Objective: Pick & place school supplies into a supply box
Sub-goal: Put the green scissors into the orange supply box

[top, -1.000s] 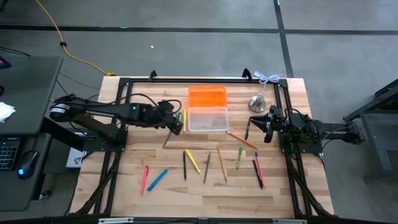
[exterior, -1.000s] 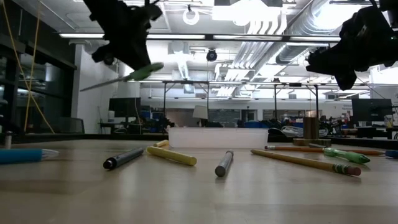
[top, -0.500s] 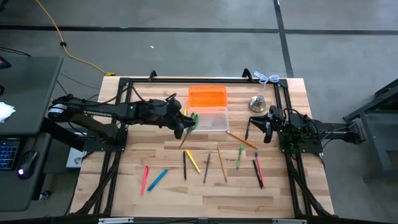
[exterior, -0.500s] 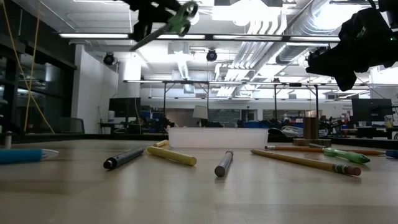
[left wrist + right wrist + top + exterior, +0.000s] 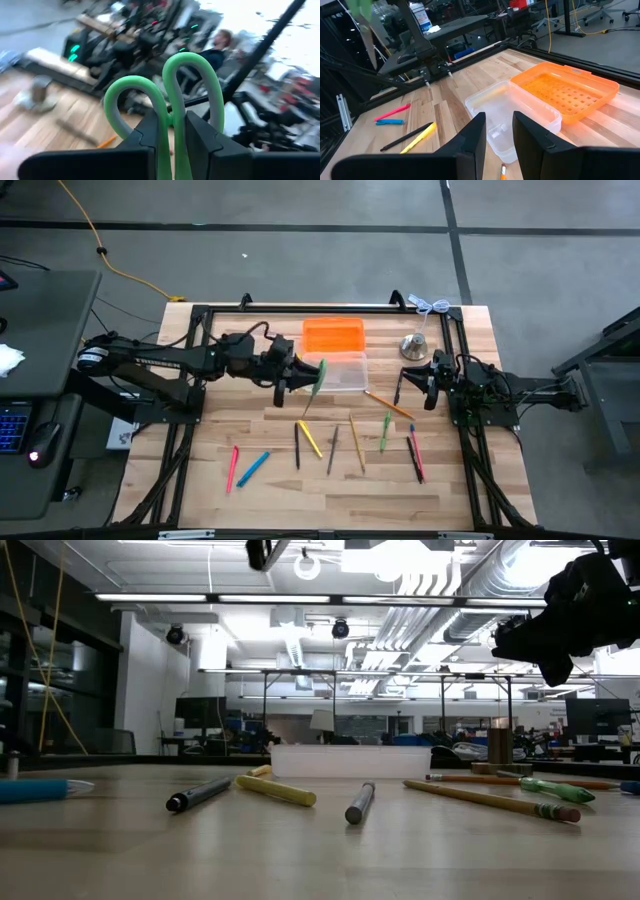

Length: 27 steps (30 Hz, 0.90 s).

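Green-handled scissors (image 5: 172,100), clamped in my left gripper (image 5: 290,370), are swinging up high over the table; right gripper (image 5: 415,383) waits empty, jaws slightly apart.

No readable text, labels or numbers.

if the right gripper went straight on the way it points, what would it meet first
Likely the clear supply box: it lies directly ahead of the right gripper, with the orange tray beside it; depth is uncertain.
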### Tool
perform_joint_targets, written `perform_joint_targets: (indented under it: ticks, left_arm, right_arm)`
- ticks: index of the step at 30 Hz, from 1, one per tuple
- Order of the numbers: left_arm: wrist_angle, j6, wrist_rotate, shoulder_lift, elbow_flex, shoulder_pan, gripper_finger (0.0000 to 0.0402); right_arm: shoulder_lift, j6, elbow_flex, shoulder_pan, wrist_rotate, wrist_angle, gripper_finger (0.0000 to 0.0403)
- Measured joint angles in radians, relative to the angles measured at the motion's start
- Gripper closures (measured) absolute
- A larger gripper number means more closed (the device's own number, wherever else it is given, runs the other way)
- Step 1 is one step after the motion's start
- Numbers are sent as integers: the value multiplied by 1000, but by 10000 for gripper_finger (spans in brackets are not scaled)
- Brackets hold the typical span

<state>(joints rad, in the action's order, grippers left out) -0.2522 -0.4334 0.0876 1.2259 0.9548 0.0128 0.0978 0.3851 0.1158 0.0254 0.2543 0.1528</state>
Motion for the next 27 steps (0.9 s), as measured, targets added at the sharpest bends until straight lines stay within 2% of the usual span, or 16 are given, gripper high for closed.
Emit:
perform_joint_targets:
  ticks: [3, 8, 16, 21, 27]
  left_arm:
    - [-114, 27, 58, 0, -24, 0, 314]
    - [-275, 37, 100, 0, -85, 0, 314]
    - [-691, -2, 185, 0, -231, 0, 314]
    - [-965, -53, 184, 0, -341, 0, 314]
    - [-1213, -93, 158, 0, -446, 0, 314]
  right_arm:
    - [0, 0, 0, 0, 0, 0, 329]
    - [0, 0, 0, 0, 0, 0, 329]
    - [0, 0, 0, 0, 0, 0, 329]
    - [0, 0, 0, 0, 0, 0, 329]
    - [0, 0, 0, 0, 0, 0, 329]
